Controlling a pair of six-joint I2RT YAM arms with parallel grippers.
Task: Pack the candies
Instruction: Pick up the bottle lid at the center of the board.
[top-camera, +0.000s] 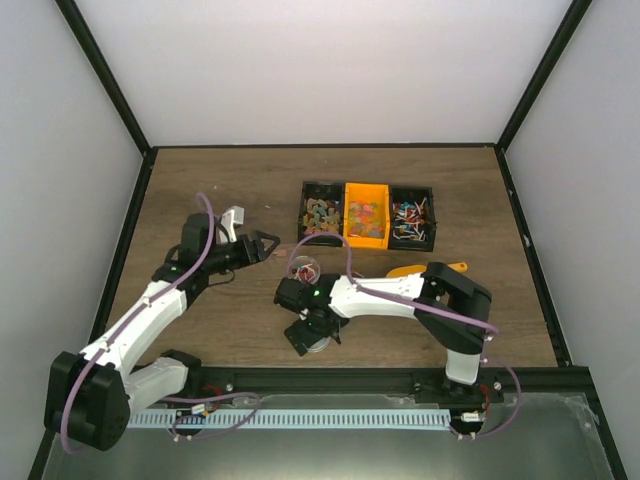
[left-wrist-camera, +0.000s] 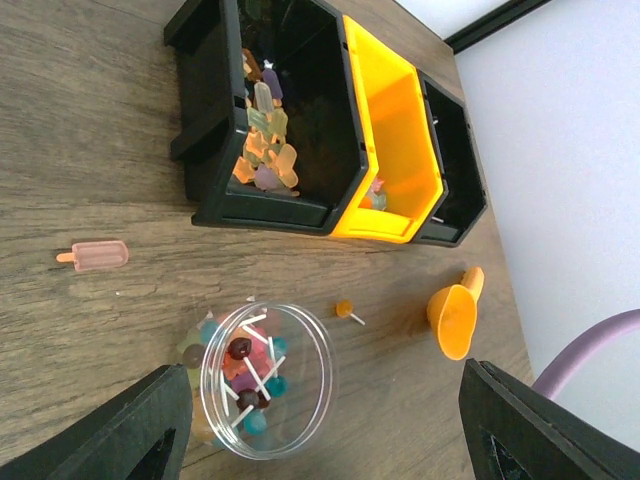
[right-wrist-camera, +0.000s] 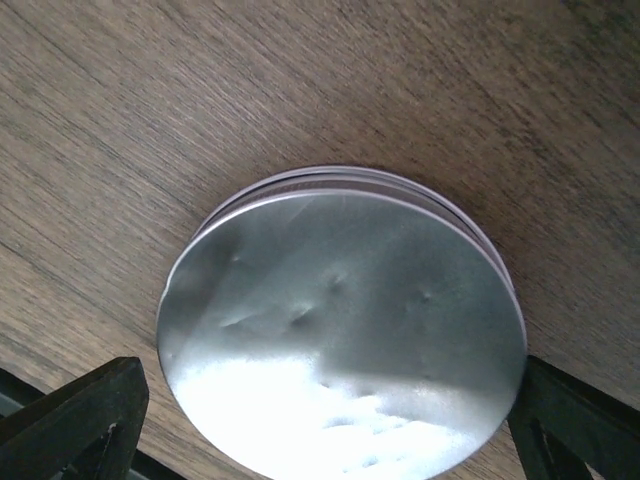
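Candies fill a clear round jar (top-camera: 303, 268) (left-wrist-camera: 267, 378), among them lollipops with white sticks. More candies lie in three bins: a black one (top-camera: 322, 213) (left-wrist-camera: 215, 130), an orange one (top-camera: 366, 213) (left-wrist-camera: 400, 130) and a second black one (top-camera: 412, 217). My left gripper (top-camera: 262, 245) (left-wrist-camera: 328, 432) is open just left of the jar and holds nothing. My right gripper (top-camera: 312, 335) (right-wrist-camera: 325, 420) is open wide over a silvery round lid (top-camera: 318, 345) (right-wrist-camera: 340, 330) that lies flat on the table. One finger stands on each side of the lid.
An orange scoop (top-camera: 415, 269) (left-wrist-camera: 455, 318) lies right of the jar. A loose orange lollipop (left-wrist-camera: 345, 310) and a pink popsicle-shaped candy (left-wrist-camera: 95, 256) lie on the wood in front of the bins. White walls stand around the table.
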